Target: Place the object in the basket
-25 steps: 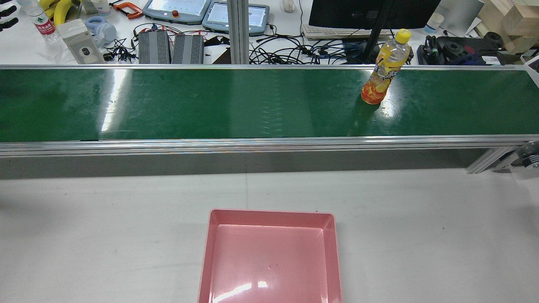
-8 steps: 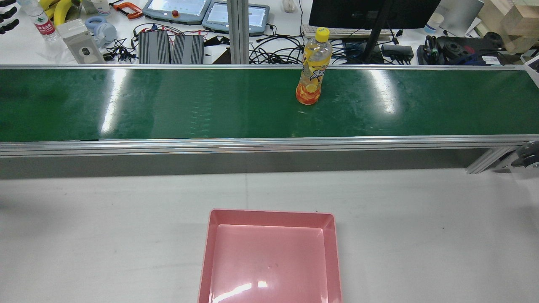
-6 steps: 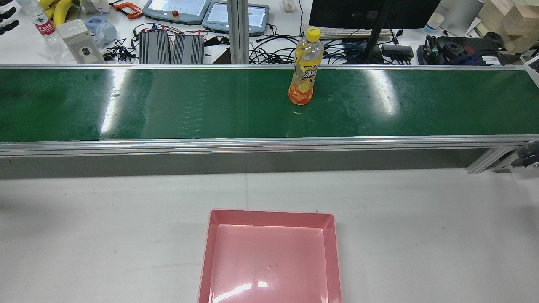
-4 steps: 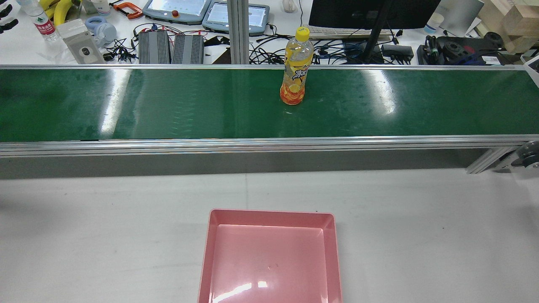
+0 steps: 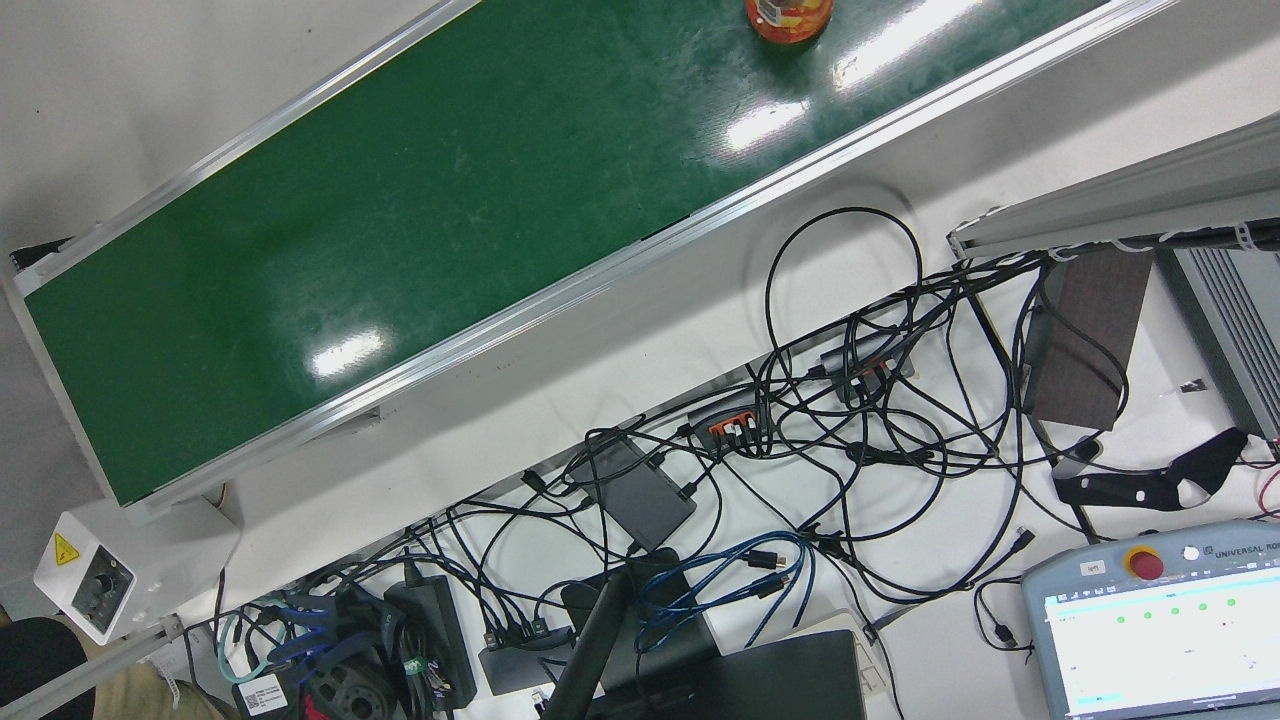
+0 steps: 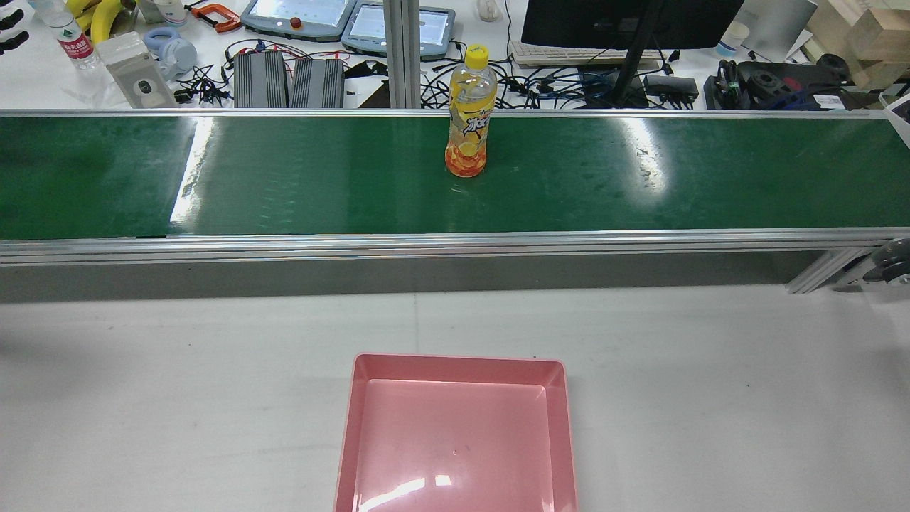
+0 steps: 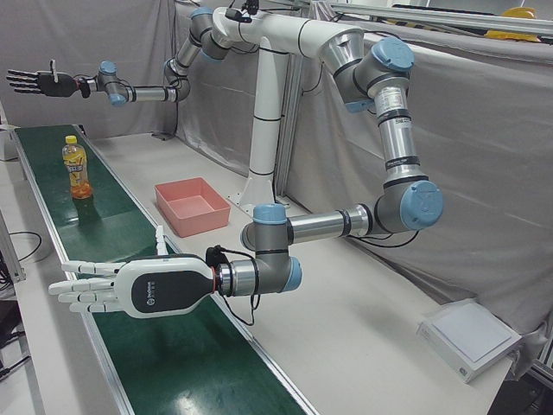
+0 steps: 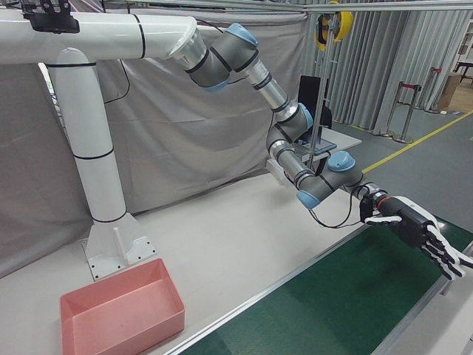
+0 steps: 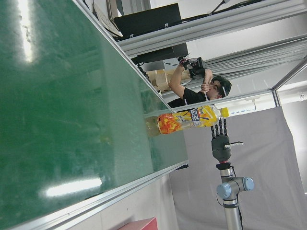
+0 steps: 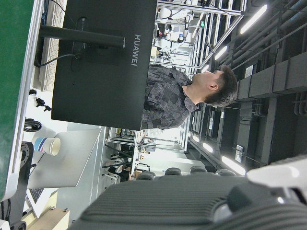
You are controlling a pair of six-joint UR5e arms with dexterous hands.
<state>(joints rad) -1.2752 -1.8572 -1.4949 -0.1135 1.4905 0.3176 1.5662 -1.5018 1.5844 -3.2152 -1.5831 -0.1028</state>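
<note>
Watching the bottle [image 6: 469, 117] riding the green belt [image 6: 284, 178] further left in the rear view, now standing upright at upper centre, long axis vertical, straight above the pink basket [image 6: 455, 361]. Drifting toward the left hand [image 7: 130, 290], low in the left-front view, fingers spread flat, gripping nothing. Leaving behind the right hand [image 7: 39, 82], upper left there, also splayed and empty.

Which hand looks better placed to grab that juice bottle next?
Probably the left hand: it hovers open over the belt, and the bottle has been riding leftward toward it, away from the right hand.
</note>
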